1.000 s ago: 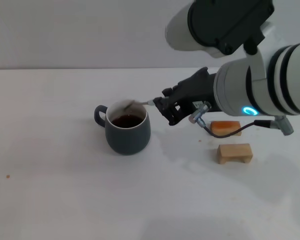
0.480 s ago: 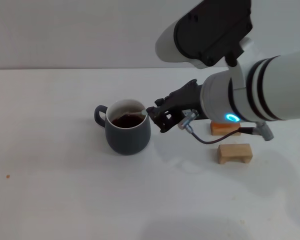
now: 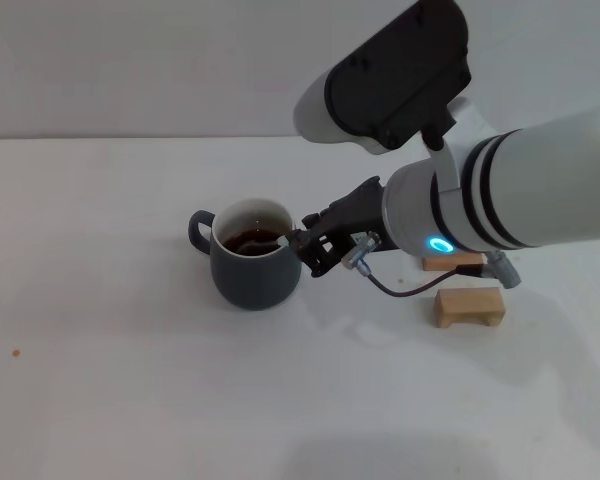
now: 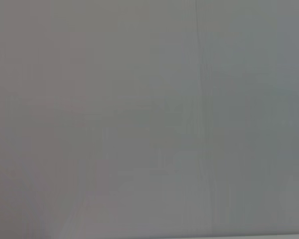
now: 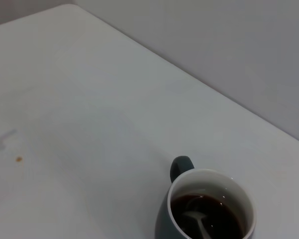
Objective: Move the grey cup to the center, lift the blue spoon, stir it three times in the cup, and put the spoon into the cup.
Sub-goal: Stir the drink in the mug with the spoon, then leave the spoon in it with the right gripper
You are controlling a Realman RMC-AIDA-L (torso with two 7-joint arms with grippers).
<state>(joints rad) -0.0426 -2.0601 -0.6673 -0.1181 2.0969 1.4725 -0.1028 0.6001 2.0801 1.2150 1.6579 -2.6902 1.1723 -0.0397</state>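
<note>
The grey cup (image 3: pixel 250 282) stands near the middle of the white table, handle to the left, with dark brown liquid inside. My right gripper (image 3: pixel 304 245) sits just right of the cup's rim, shut on the blue spoon (image 3: pixel 267 238). The spoon's metal bowl dips into the liquid and its handle is mostly hidden by the fingers. In the right wrist view the cup (image 5: pixel 224 182) is seen from above, with the spoon (image 5: pixel 196 219) bowl lying in the liquid. The left gripper is out of view; its wrist view shows only a blank grey surface.
Two small wooden blocks lie to the right of the cup, one (image 3: pixel 452 263) partly behind my right arm, the other (image 3: pixel 469 306) nearer the front. A tiny brown speck (image 3: pixel 17 351) marks the table at the far left.
My right gripper has moved left and down toward the cup's rim. The spoon, earlier reaching over the rim at a slant, now has its bowl down in the liquid.
</note>
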